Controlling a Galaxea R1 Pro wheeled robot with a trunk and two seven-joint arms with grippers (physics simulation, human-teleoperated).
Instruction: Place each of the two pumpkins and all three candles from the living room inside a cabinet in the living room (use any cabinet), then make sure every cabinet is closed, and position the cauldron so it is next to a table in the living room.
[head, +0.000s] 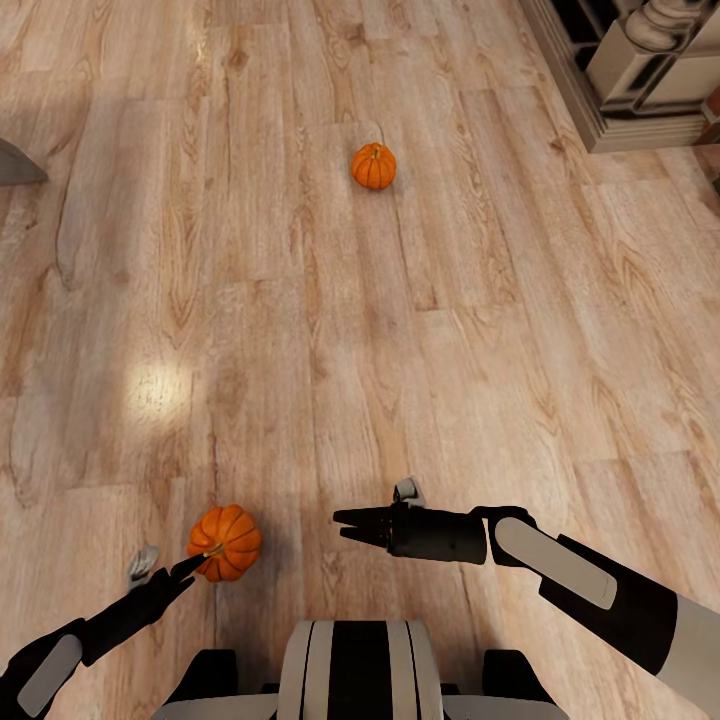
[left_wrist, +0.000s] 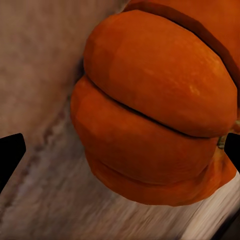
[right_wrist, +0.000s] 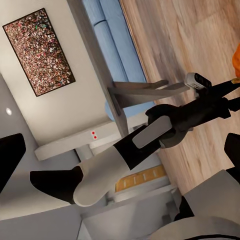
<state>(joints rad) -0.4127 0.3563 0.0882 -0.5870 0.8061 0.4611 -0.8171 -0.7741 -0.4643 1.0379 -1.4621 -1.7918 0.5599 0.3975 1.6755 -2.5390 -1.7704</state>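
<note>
Pumpkins: two on the wood floor (head: 300, 330). Near pumpkin (head: 226, 542) sits low left in the head view, right at the left gripper (head: 192, 566). Far pumpkin (head: 373, 166) is well ahead, alone on open floor.

Left gripper: fingertips are touching the near pumpkin's side by the stem. Left wrist view has the pumpkin (left_wrist: 155, 105) close up between two dark finger edges spread wide at the frame borders, so fingers apart, not clamped yet. Pumpkin reads off-centre toward one finger.

Right gripper (head: 345, 526): hovers mid-frame above the floor, tips wide apart, nothing in them. Not shut. Its wrist camera looks across at the left arm (right_wrist: 165, 130), with a blue sofa (right_wrist: 112, 45) and a wall picture (right_wrist: 40, 50) behind.

Step in hand, my read: grasp near pumpkin with the left.
- Centre the ribbed body between the fingers before closing; it's round and will likely roll or squirt out if pinched off-axis.
- Push in deeper so pads land at the widest part, not near the stem.
- Close slowly, lift straight.

Cabinet isn't in front here.
</note>
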